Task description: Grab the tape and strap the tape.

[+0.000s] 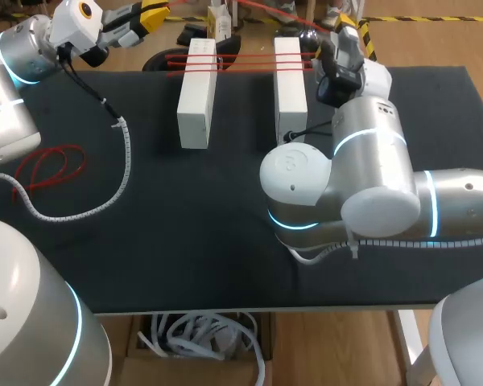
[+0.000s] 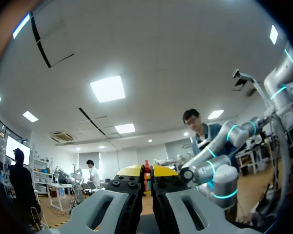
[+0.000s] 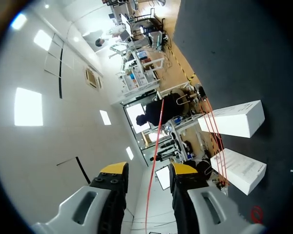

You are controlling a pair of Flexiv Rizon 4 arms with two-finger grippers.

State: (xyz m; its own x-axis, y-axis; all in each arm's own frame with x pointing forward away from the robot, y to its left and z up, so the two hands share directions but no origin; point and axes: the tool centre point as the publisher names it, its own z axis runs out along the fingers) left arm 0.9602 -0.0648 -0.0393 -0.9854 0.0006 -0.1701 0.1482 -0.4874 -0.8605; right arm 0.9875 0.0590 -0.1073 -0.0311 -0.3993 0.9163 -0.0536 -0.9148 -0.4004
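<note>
Left gripper (image 2: 146, 171): clenched on a sliver of red tape (image 3: 155, 146), probably anchoring its end.
White blocks (image 1: 197, 95): ahead of the right gripper, with tape strands stretched across both as posts.
Right gripper (image 3: 145, 170): fingers parted, with the tape running loose between them, apparently as a guide.

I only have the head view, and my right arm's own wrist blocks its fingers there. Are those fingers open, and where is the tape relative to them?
Observer: The right gripper is open. The red tape runs straight through the gap between its fingers and seems to touch neither.
Operator: And the left fingers? From above I only see yellow past the table's far edge.
Observer: The left gripper is shut, its yellow tips pressed together on what looks like a thin sliver of the red tape.
</note>
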